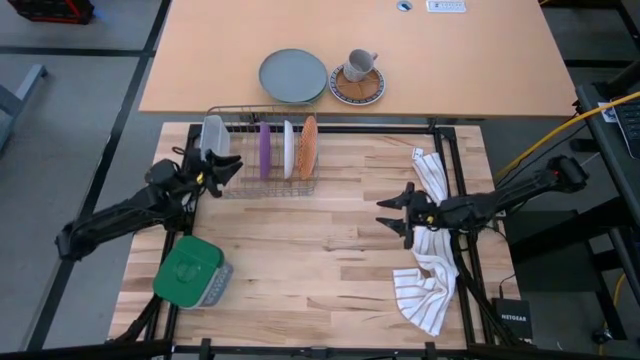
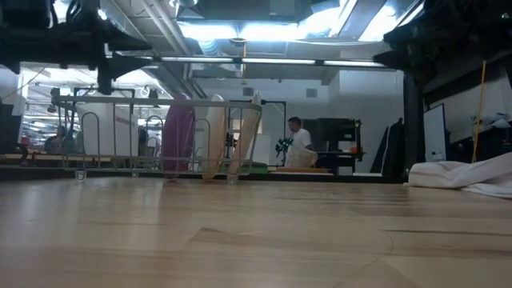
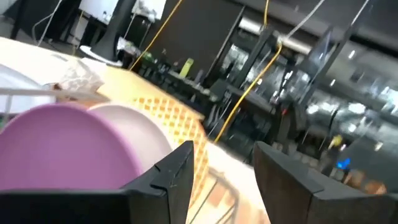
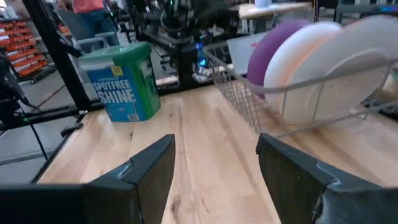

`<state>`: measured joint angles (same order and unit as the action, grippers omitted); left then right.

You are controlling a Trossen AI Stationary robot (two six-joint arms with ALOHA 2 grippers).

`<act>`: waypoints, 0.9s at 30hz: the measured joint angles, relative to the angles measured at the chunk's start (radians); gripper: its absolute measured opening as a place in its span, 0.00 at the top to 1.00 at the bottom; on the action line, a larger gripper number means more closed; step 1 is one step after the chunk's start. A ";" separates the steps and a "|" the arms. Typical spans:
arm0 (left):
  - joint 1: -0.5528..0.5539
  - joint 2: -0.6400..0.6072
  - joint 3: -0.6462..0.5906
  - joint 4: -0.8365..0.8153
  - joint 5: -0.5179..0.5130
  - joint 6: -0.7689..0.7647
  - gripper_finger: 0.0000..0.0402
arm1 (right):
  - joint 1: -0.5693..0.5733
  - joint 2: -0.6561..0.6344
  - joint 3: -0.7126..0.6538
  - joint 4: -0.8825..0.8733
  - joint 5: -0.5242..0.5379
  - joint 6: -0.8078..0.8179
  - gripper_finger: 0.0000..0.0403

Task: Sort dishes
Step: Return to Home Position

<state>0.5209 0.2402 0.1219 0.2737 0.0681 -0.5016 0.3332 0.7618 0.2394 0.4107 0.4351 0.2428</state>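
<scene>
Three plates stand on edge in a wire dish rack point(image 1: 225, 193): purple point(image 1: 264, 150), white point(image 1: 288, 149) and orange-red patterned point(image 1: 309, 147). They also show in the low view point(image 2: 178, 136) and the right wrist view point(image 4: 305, 65). My left gripper point(image 1: 232, 167) is open and empty at the rack's left end, just left of the purple plate point(image 3: 68, 146). My right gripper point(image 1: 388, 215) is open and empty over the bare table, right of the rack, pointing toward the table's left edge.
A green-lidded tub point(image 1: 191, 272) stands at the near left. A striped white towel point(image 1: 428, 270) lies under my right arm. On the far table are a grey-blue plate point(image 1: 293, 76) and a cup on a saucer point(image 1: 358, 80). A person point(image 2: 299, 144) stands far behind.
</scene>
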 joint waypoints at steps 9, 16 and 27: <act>-0.126 -0.136 0.000 -0.237 -0.014 0.200 0.61 | 0.000 -0.210 0.000 -0.123 0.071 -0.096 0.42; -0.201 -0.134 0.000 -0.243 -0.153 0.402 0.61 | 0.000 -0.347 0.000 -0.214 0.084 -0.204 0.42; -0.233 -0.134 0.000 -0.336 -0.184 0.556 0.61 | 0.000 -0.492 0.000 -0.417 0.123 -0.220 0.42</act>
<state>0.2874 0.1060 0.1219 -0.0621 -0.1158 0.0547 0.3332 0.2702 0.2398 -0.0063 0.5579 0.0231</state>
